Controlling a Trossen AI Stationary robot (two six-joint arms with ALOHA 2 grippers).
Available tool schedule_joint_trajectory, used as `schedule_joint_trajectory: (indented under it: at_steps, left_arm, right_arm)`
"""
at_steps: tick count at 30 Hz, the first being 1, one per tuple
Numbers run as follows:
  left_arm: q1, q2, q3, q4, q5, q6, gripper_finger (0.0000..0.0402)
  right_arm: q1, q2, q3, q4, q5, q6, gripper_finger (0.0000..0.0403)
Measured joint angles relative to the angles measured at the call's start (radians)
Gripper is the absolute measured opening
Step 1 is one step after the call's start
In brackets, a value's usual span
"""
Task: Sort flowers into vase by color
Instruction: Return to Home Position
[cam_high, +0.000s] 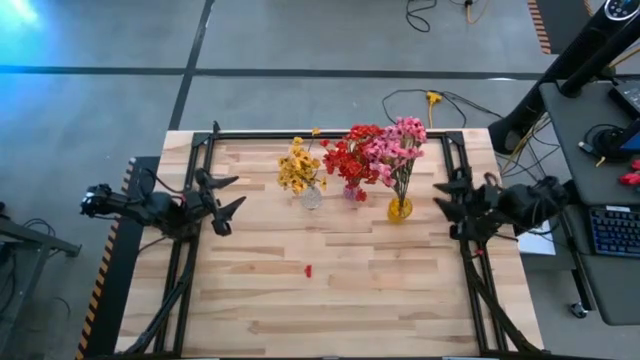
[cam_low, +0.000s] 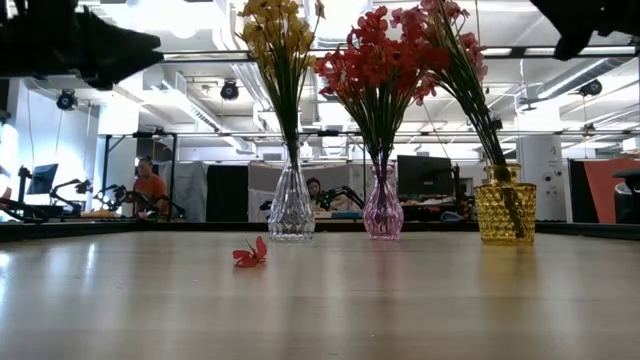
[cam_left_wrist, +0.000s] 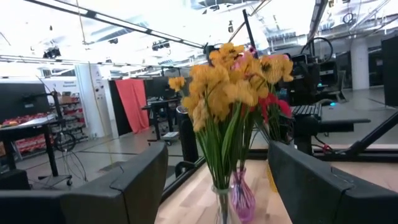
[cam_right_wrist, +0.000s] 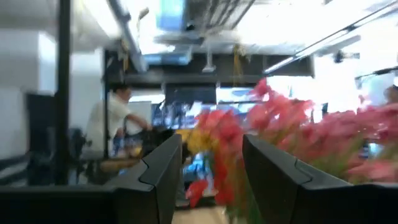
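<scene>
Since the yellow flowers (cam_high: 297, 166), red flowers (cam_high: 349, 156) and pink flowers (cam_high: 401, 141) each fill their own vase, left gripper (cam_high: 237, 192) and right gripper (cam_high: 441, 197) hover at the surface's (cam_high: 330, 300) left and right edges, fingers apart, empty.

Three vases (cam_high: 352, 192) of flowers (cam_high: 365, 152) stand in a row on the table (cam_high: 300, 315), a loose blossom (cam_high: 308, 270) before them

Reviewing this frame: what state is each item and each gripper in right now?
Yellow flowers: upright in the clear vase.
Red flowers: upright in the pink vase.
Pink flowers: leaning in the yellow vase.
Loose red blossom: lying on the table, outside any vase.
Left gripper: open, empty, over the table's left side.
Right gripper: open, empty, over the table's right side.
</scene>
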Motion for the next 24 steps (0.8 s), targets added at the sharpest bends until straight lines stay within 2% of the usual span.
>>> schedule_joint_trajectory:
  at_steps: [4,11,15,19,24]
  left_arm:
    - [0.001,-0.043,-0.054,-0.011,-0.002,-0.009,0.0258]
    - [0.003,-0.071,-0.053,-0.183,-0.001,-0.072,0.0258]
    - [0.003,-0.065,-0.053,-0.220,-0.045,-0.107,0.0258]
    - [0.003,-0.053,-0.054,-0.227,-0.050,-0.129,0.0258]
    - [0.003,-0.035,-0.046,-0.226,-0.050,-0.129,0.0258]
  right_arm:
    - [0.000,-0.001,-0.020,-0.022,-0.070,-0.009,0.0157]
    - [0.000,0.005,-0.133,0.038,-0.079,-0.015,0.0145]
    - [-0.006,0.021,-0.131,-0.006,-0.130,-0.012,0.0138]
    - [-0.011,0.025,-0.131,-0.033,-0.091,-0.022,0.0133]
    - [-0.011,0.033,-0.131,-0.182,-0.070,0.161,0.0134]
